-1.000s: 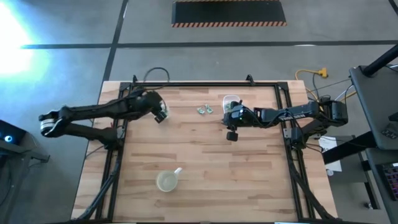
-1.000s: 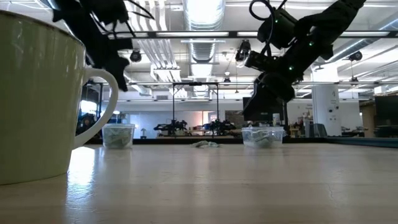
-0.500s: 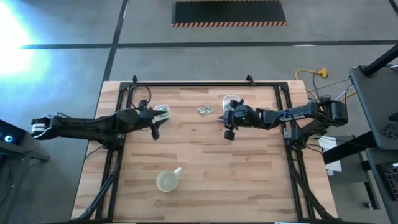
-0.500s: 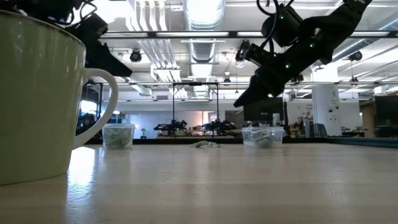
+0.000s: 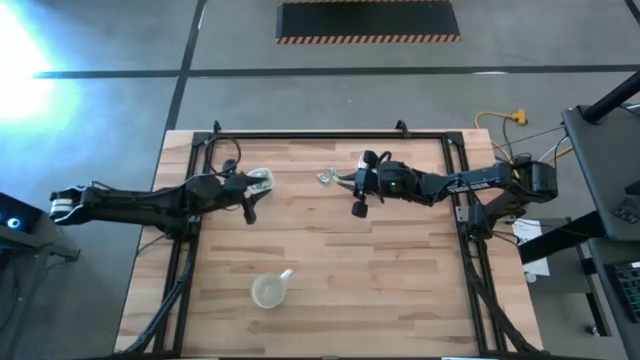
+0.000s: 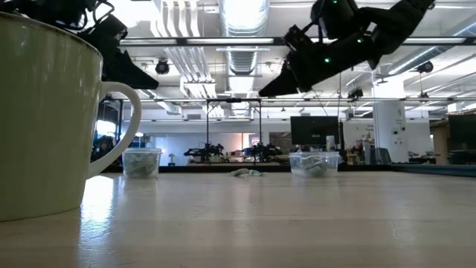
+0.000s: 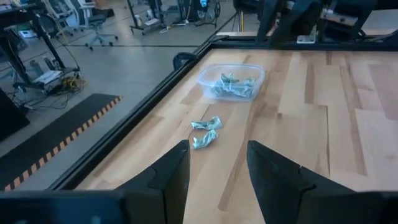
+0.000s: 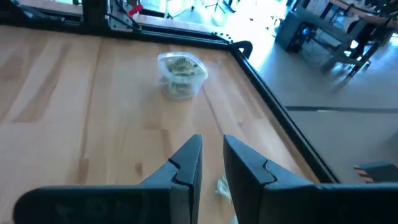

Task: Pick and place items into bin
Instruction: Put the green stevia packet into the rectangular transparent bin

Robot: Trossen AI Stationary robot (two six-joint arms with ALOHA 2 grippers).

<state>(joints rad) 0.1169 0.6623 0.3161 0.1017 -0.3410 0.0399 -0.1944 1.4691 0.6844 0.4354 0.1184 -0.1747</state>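
Pale butcher-block wood counter with a black metal frame round its edge, standing on grey concrete floor with a hazard-striped mat beyond the far side. Loose items lie on bare wood near the far edge, between two clear containers: one on the right arm's side, one on the left arm's, each holding more pieces. Yellowish cup sits alone near the front. Left claw hovers over the counter, fingers apart, empty. Right claw is raised just beside the loose items, fingers narrowly apart, nothing between them. Low view shows an open lab hall: ceiling ducts, strip lights, monitors.
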